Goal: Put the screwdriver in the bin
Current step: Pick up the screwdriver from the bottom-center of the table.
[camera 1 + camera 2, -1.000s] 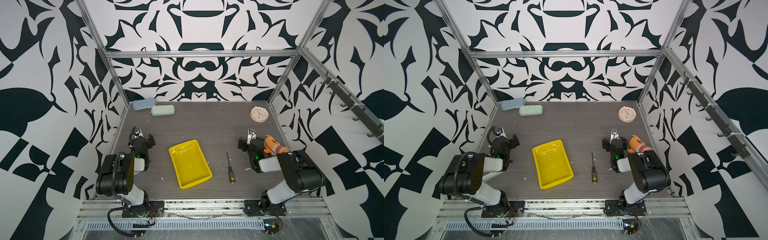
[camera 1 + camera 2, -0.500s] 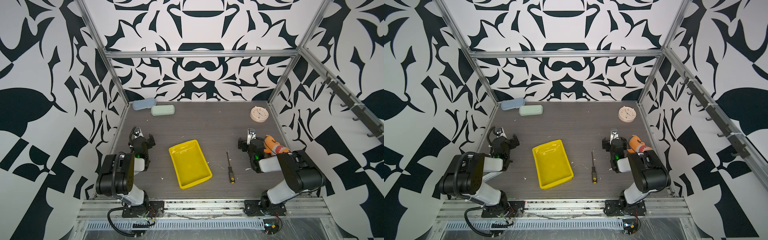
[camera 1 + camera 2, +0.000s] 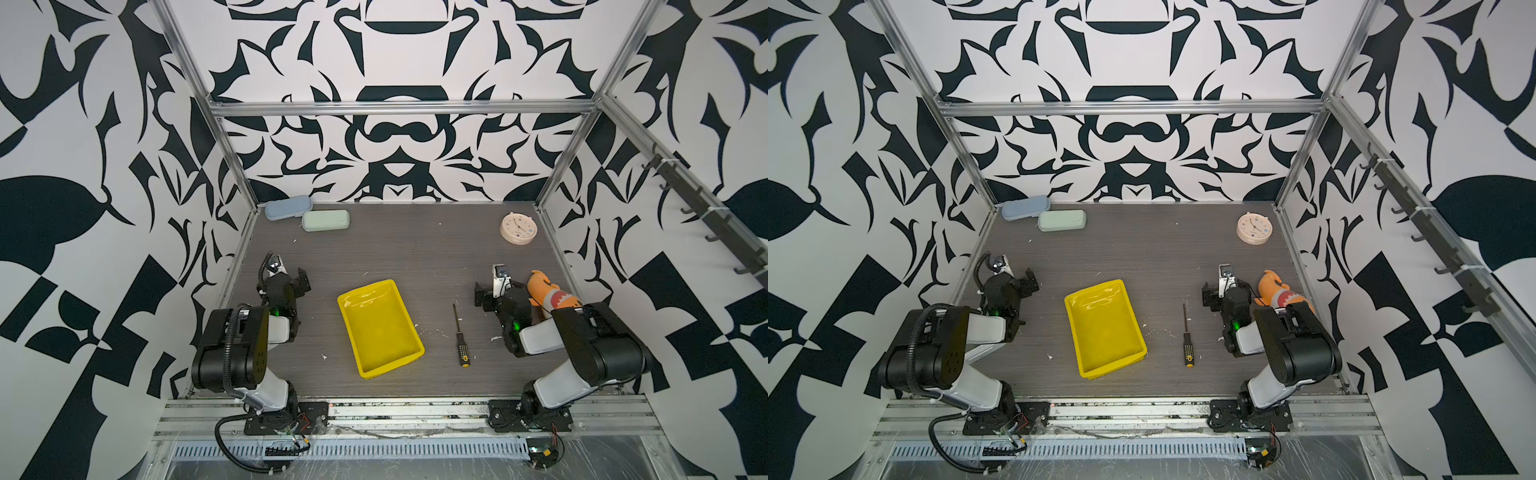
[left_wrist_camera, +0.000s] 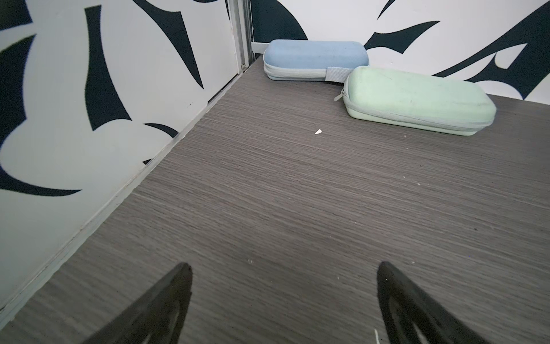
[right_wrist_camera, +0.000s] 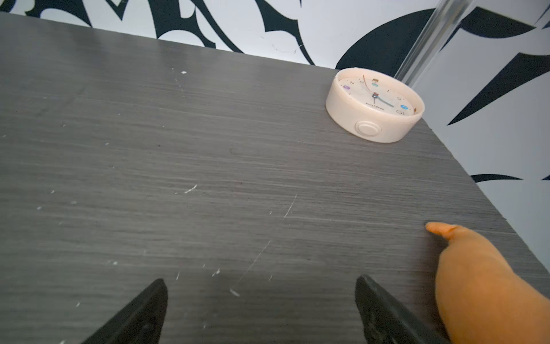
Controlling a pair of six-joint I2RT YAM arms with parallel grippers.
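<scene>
The slim screwdriver with a thin dark metal shaft and a black handle capped in yellow (image 3: 460, 337) lies flat on the dark wood-grain surface (image 3: 415, 249). It is near the shallow rectangular bright yellow plastic bin (image 3: 378, 328) but apart from it, on the side toward the right arm, with its shaft pointing at the back wall. The bin is empty, so the task looks not yet begun. The right claw (image 5: 260, 283) is spread wide with nothing between its jaws, near the screwdriver's tip end. The left claw (image 4: 284, 268) is likewise released and empty, beyond the bin's other side.

The shaft is thin and lies low, so a pinch there could slip off or roll the tool away; the thicker handle seems the safer hold. The bin sits skewed and looks light, so a careless approach might nudge it, or a crooked release might leave the screwdriver propped across the rim. The orange plush toy (image 3: 548, 291) lies just beside the right arm and could be dragged along when the arm swings.

Neither wrist view shows the screwdriver or the bin. The right wrist view shows a round cream clock (image 5: 375, 104), and the left shows a pale blue zip case (image 4: 315, 58) and a pale green one (image 4: 416, 99). The tip's type is too small to tell, part of the toy hides behind the arm, and the claws' height above the surface is unclear
</scene>
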